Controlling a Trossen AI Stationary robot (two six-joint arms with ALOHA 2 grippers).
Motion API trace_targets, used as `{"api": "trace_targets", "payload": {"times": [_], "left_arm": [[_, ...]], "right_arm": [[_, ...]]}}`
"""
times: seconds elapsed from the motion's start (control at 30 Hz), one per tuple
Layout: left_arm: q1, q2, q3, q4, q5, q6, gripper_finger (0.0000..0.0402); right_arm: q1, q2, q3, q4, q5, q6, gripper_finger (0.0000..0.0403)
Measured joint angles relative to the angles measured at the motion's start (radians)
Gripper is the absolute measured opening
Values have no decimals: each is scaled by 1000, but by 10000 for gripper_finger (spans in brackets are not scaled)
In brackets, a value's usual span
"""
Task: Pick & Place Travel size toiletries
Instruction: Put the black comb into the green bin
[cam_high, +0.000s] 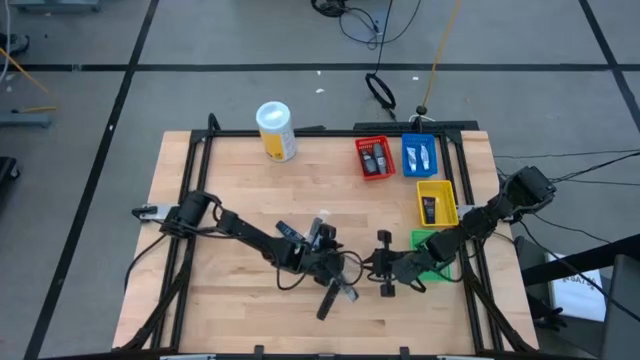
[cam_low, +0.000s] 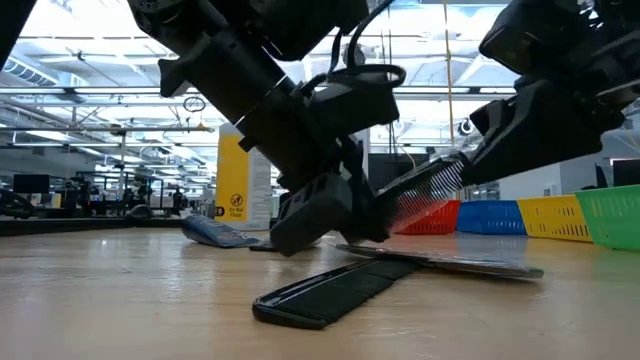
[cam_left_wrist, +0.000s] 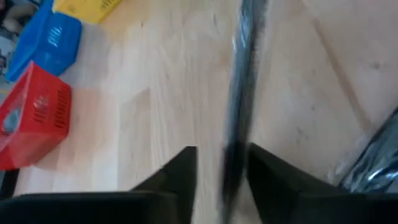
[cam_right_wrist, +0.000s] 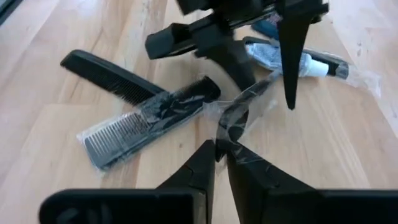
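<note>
Combs (cam_right_wrist: 134, 118) beside wrapped tube (cam_right_wrist: 298, 62)

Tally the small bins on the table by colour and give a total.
Red bin: 1
Blue bin: 1
Yellow bin: 1
Green bin: 1
Total: 4

Even overhead light falls on the wooden table (cam_high: 230, 200), leaving only faint shadows under the arms. At table height, bright ceiling strips behind turn the arms into dark shapes, and the near black comb (cam_low: 330, 290) lies soft. The left wrist picture is smeared with blur; clear wrapping (cam_right_wrist: 249, 102) glints in the right wrist picture.
</note>
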Motion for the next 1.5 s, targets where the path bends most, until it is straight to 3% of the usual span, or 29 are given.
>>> {"api": "trace_targets", "payload": {"times": [0.2,0.3,0.47,0.6,0.7,1.0,1.33,1.4,1.5], "left_arm": [[9,0,0,-11,38,-8,12],[22,0,0,-9,82,-37,13],[46,-1,1,-24,171,-81,6],[62,-3,1,-27,218,-117,10],[64,-3,1,-32,221,-129,13],[64,-2,1,-24,221,-137,17],[64,-1,1,-8,222,-164,6],[64,0,1,-1,222,-163,26],[64,-33,1,-27,215,-164,88]], "right_arm": [[3,0,0,-89,0,97,66],[3,0,0,-115,12,99,114],[7,-1,0,-104,146,36,193],[17,-1,0,-88,186,15,214],[14,-1,0,-88,186,7,201],[-18,47,0,-118,128,11,105],[-18,91,-1,-107,131,-29,9],[-18,82,-1,-109,131,-16,10],[-13,35,0,-142,128,40,7]]}}
